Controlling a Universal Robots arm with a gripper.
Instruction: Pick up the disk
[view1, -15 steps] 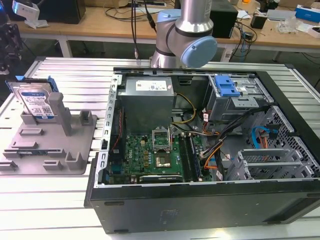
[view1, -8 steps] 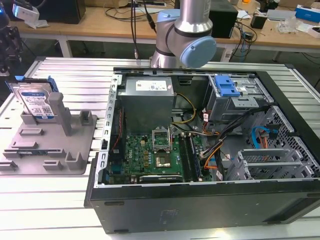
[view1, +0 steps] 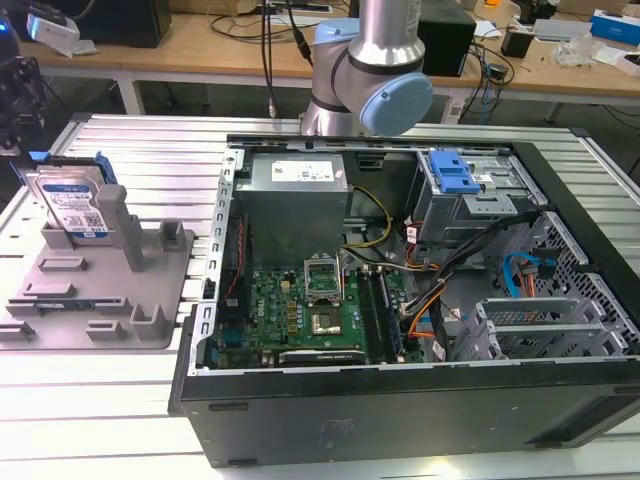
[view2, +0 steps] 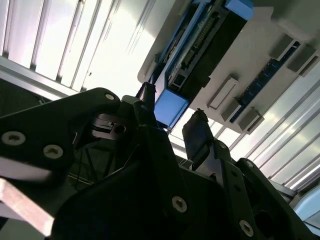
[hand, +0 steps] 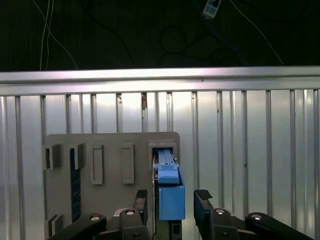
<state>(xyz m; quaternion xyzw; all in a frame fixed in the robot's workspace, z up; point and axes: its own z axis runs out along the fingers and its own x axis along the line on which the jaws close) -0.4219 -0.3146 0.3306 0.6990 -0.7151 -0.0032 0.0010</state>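
Closest to the wrist cameras, the black claw (hand: 172, 194) hangs over the disk (hand: 167, 172) with its jaws spread fairly wide. One dark fingertip (hand: 202, 196) sits on each side of the drive, and a sliver of gap shows on both sides, so nothing is gripped yet.

The disk stands on edge in a slot of the grey holder (hand: 110, 145). Its blue plastic rail (view2: 170, 108) faces up between the jaws. The step in hand looks like the final lining-up before a grasp. By my judgement, a grip here calls for the pads to meet the two flat faces squarely and low enough to clear the rail, followed by a straight lift out of the slot.

In the exterior view, the drive is a thin silver metal slab with a white-and-blue label. It sits at the far corner of the holder on the exterior view's left. The holder is matte moulded plastic with blocky upright posts and shallow pockets. It rests on a surface (view1: 130, 150) of ribbed, shiny aluminium slats.

Further to the exterior view's right lies an open computer case (view1: 400, 410), with a green circuit board, a grey metal cage and loose cables inside. Behind it rises the silver and pale-blue arm (view1: 378, 70).
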